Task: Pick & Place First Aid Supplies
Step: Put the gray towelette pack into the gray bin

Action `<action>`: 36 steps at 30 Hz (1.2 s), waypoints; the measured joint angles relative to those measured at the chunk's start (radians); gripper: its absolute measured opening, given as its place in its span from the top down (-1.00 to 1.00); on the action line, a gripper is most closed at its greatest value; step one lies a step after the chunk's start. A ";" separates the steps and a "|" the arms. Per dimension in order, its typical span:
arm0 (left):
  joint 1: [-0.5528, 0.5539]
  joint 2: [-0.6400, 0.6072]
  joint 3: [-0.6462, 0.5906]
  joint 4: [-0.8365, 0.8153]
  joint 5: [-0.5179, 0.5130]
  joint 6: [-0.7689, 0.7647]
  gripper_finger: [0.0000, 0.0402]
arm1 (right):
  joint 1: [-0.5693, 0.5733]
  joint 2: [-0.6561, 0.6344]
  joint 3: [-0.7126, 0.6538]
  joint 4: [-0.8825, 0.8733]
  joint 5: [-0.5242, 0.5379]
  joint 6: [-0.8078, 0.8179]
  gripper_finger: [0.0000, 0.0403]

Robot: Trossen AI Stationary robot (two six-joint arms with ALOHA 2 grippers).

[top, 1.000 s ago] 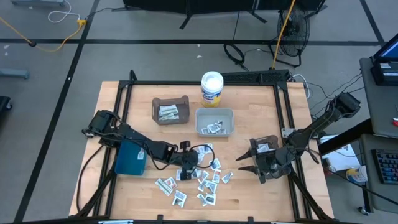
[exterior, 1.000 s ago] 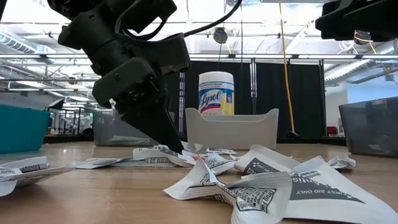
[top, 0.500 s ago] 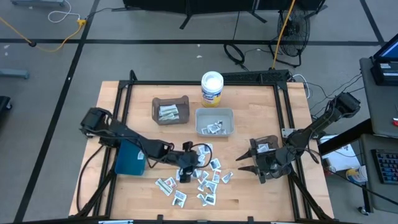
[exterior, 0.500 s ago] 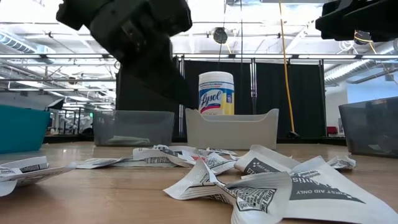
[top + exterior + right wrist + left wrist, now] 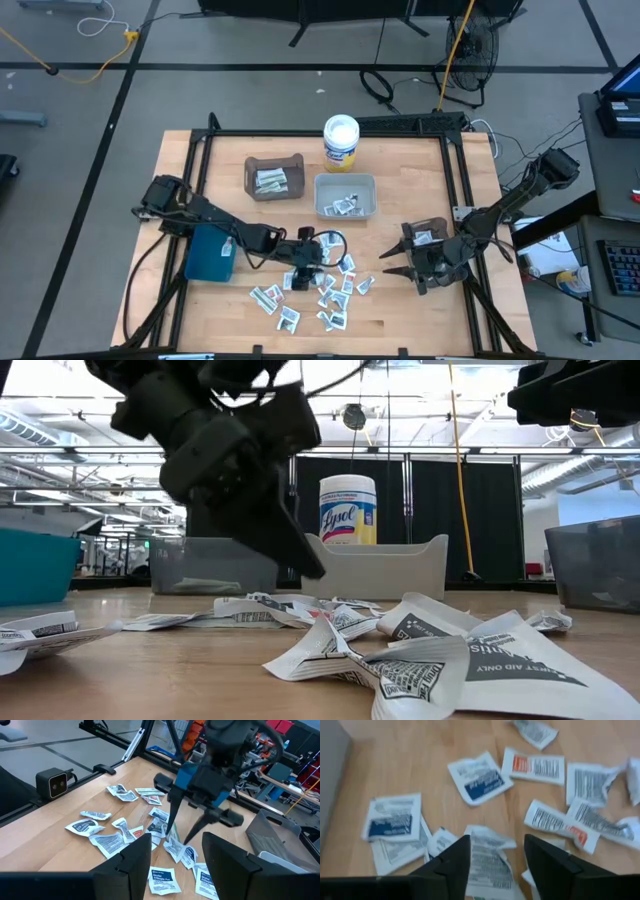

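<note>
I judge the sort well short of done: the brown bin (image 5: 273,177) and white bin (image 5: 345,196) hold a few first aid packets (image 5: 320,288), most lie loose mid-table under my left gripper (image 5: 303,268), spread and empty, while my right gripper (image 5: 397,268) waits, also spread.

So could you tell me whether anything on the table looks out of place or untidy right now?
Yes: many packets lie scattered loose on the wood near the front edge, some crumpled and overlapping, while others already sit in the brown bin and white bin. The left end effector hangs open over the pile.
</note>
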 joint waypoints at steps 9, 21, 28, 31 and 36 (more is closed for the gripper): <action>0.015 0.039 0.000 0.039 0.038 0.042 -0.14 | 0.000 0.000 0.000 -0.001 0.000 0.001 0.15; 0.041 0.082 0.001 0.028 0.082 0.012 0.09 | 0.000 0.000 0.000 -0.001 0.000 0.007 0.15; 0.045 0.082 0.002 0.022 0.081 0.012 0.26 | 0.000 0.000 0.000 -0.002 0.000 0.007 0.15; 0.045 0.082 0.002 0.021 0.078 0.012 0.36 | 0.000 0.000 0.000 -0.001 0.000 0.006 0.15; 0.045 0.082 0.001 0.028 0.078 0.012 0.50 | 0.000 0.000 0.000 -0.001 0.000 0.006 0.15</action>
